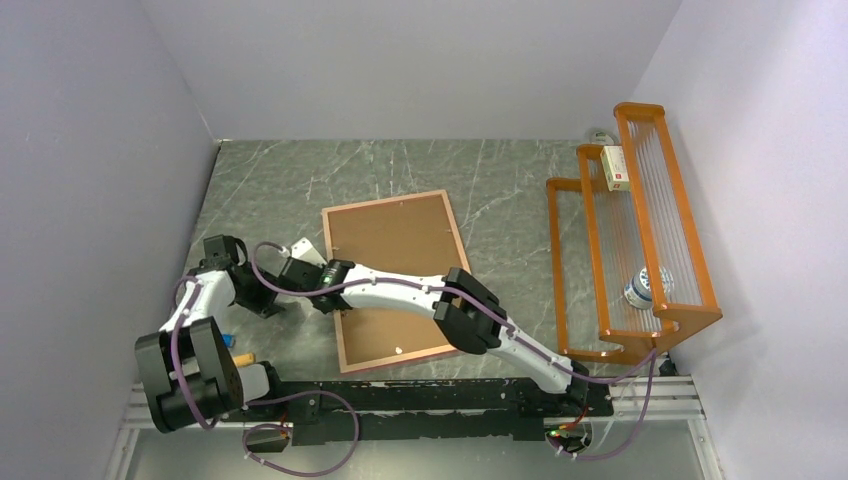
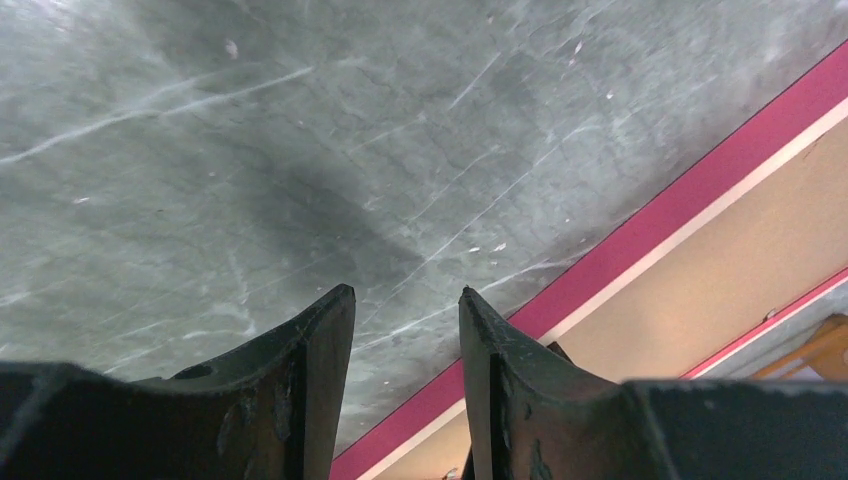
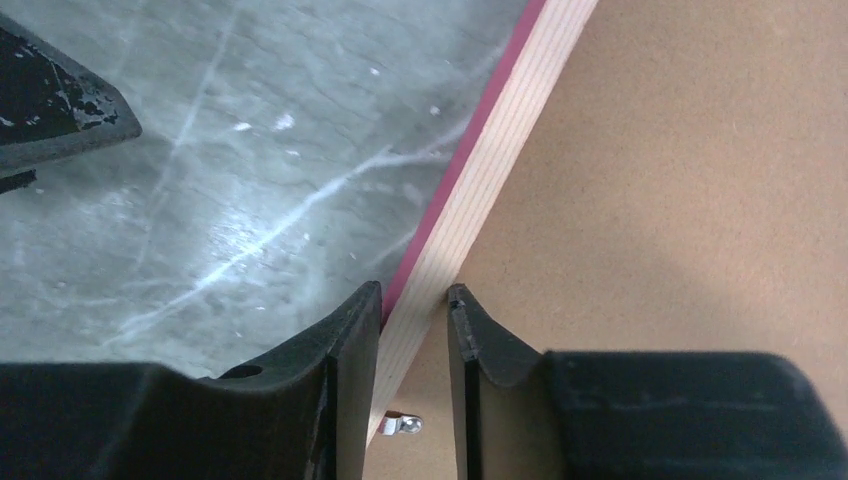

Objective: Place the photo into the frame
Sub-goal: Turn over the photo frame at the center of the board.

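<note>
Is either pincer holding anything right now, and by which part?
The right pincer grips the frame by its wooden edge rail; the left pincer holds nothing.

No writing is legible; the small box (image 1: 616, 167) shows only blurred markings.

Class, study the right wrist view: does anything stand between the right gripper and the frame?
Nothing visible does. The right gripper straddles the frame at its pale rail, one finger on each side, with the marble table on the outer side.
</note>
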### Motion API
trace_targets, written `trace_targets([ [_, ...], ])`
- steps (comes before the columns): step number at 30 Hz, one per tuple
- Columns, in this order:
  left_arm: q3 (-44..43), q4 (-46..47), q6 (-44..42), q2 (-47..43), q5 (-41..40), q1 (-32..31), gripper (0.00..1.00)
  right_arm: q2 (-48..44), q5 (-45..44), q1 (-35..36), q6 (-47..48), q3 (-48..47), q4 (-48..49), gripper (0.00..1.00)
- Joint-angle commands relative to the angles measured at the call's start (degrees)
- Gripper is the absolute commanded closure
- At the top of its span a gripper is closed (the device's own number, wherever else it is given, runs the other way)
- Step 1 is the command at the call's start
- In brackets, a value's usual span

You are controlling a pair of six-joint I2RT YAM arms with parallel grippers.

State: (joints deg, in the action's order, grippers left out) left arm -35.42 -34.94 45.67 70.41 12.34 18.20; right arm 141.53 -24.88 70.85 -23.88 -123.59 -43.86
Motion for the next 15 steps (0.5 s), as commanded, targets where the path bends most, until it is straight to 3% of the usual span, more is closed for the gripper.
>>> trace_targets([
  [1, 1.37, 5.75, -0.89, 2.98, 7.45, 0.26, 0.52, -3.99, -3.71, -1.44, -4.58, 2.95, -8.04, 0.70],
  [10, 2.99, 15.63, -0.87, 7.83, 21.83, 0.26, 0.48, -9.83, 2.66, -4.55, -12.86, 11.82, -7.22, 0.87],
  [13, 3.82, 21.46, -0.52, 8.45, 28.17, 0.26, 0.41, -11.20, 4.34, -5.62, -14.62, 11.95, -7.11, 0.94],
  [15, 4.27, 25.13, 0.34, 9.07, 32.47, 0.22, 0.32, -12.79, 5.38, -6.03, -15.12, 11.71, -6.82, 0.97],
])
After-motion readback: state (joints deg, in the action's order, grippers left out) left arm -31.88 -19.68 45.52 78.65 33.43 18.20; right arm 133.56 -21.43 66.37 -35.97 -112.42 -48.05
